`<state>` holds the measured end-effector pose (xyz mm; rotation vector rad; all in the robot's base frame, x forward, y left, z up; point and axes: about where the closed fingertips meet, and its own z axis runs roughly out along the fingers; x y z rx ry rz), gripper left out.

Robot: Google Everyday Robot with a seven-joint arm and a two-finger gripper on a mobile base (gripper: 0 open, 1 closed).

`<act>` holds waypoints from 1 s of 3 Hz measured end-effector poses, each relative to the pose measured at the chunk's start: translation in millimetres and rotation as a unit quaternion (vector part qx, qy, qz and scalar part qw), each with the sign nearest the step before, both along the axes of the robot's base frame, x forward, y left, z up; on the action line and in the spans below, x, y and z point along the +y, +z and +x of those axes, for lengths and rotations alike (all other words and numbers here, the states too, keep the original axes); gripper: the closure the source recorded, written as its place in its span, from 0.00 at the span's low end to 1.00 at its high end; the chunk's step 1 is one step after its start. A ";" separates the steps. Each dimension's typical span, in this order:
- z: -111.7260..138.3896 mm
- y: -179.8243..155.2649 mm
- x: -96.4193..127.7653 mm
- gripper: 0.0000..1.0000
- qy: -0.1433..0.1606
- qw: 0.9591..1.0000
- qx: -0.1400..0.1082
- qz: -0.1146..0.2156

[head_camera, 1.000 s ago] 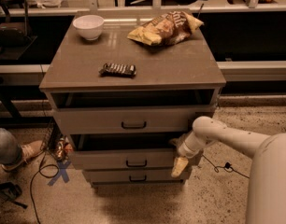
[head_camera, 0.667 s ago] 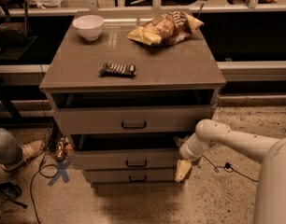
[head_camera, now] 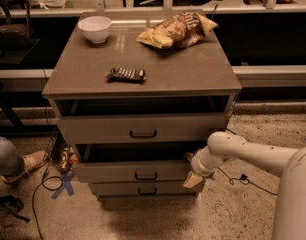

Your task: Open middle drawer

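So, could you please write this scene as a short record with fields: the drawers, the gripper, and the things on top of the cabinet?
middle drawer: partly pulled out, dark gap above its front
top drawer: also a little out
bottom drawer: front set back behind the middle one
gripper: at the right end of the middle drawer's front
cabinet top: white bowl back left, chip bag back right, dark snack bar near the middle
floor: a shoe at left

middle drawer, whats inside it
Only a dark gap shows above the middle drawer front; the top drawer overhangs it, hiding any contents. The gripper sits at its right end.
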<state>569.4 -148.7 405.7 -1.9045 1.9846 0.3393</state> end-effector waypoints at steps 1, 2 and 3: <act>-2.7 -0.7 2.2 0.61 0.004 1.000 0.001 -0.003; -2.7 -0.7 2.2 0.84 0.004 1.000 0.001 -0.003; -5.7 8.8 -6.9 1.00 -0.006 1.000 -0.015 -0.005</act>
